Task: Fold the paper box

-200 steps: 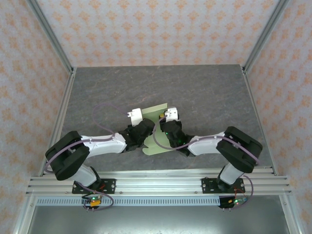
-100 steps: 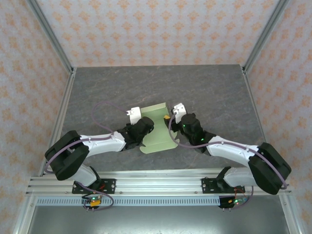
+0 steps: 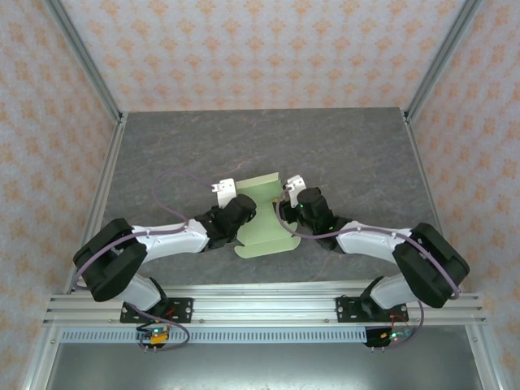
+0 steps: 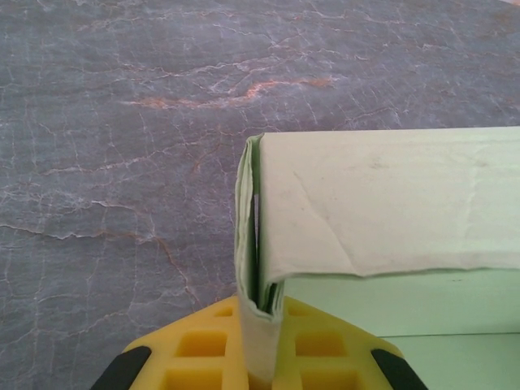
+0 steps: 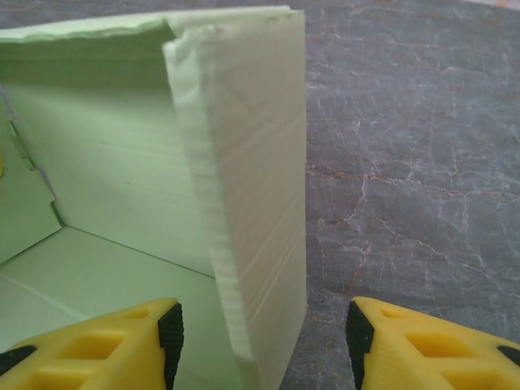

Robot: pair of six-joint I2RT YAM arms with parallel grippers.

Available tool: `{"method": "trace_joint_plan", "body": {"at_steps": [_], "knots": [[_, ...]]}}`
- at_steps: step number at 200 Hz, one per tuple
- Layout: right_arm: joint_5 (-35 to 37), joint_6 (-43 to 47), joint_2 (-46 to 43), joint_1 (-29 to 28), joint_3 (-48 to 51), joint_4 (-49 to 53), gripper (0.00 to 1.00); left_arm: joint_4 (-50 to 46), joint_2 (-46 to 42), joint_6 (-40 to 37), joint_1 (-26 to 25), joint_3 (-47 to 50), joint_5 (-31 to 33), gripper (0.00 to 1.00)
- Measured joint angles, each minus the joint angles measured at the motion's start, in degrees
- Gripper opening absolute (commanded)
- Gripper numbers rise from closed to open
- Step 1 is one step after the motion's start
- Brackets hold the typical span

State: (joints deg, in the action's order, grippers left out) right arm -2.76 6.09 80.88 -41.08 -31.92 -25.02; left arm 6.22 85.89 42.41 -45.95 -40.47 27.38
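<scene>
Left wrist view, nearest: the left jaws, yellow pads (image 4: 325, 361) pressed together, pinch the doubled edge of an upright side wall of the paper box (image 4: 390, 203). Right wrist view: the right jaws stand spread and straddle the box's opposite raised wall, one pad (image 5: 106, 341) over the box floor and the other outside over the surface. Neither pad visibly touches the card. Top external view: the half-formed box lies on the grey surface (image 3: 349, 154) between the two wrists, toward the near edge, with its side walls up and its near flap flat. Beyond it the surface runs to the patterned back wall (image 3: 260, 49). Handling, as judged: the thin pale-green card is very light and stiff across its panels. It is likely to crease, spring back or slide on the smooth top, and a hard pinch would dent it. The best hold is on a wall's upper edge close to a fold line, with one side anchored while the other is bent.
</scene>
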Motion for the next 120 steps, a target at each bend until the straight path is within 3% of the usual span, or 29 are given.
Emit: {"method": "trace_joint_plan", "body": {"at_steps": [26, 33, 84, 101, 120], "knots": [[-2.01, 0.24, -0.55, 0.00, -0.15, -0.26, 0.65, -0.50, 0.00, 0.07, 0.07, 0.00, -0.24, 0.00], [-2.86, 0.74, -1.51, 0.00, 0.04, -0.17, 0.71, -0.70, 0.00, 0.02, 0.33, 0.00, -0.66, 0.00], [-5.84, 6.43, -16.74, 0.52, 1.73, 6.56, 0.95, -0.94, -0.20, -0.24, 3.41, -0.15, -4.63, 0.00], [-4.92, 2.71, -20.55, 0.74, 1.73, 8.68, 0.99, -0.94, -0.44, 1.33, 5.49, -0.15, -7.82, 0.00], [-2.64, -6.88, -23.58, 0.74, 1.51, 11.63, 0.95, -1.14, -0.72, 3.80, 7.45, -0.22, -10.12, 0.00]]}}
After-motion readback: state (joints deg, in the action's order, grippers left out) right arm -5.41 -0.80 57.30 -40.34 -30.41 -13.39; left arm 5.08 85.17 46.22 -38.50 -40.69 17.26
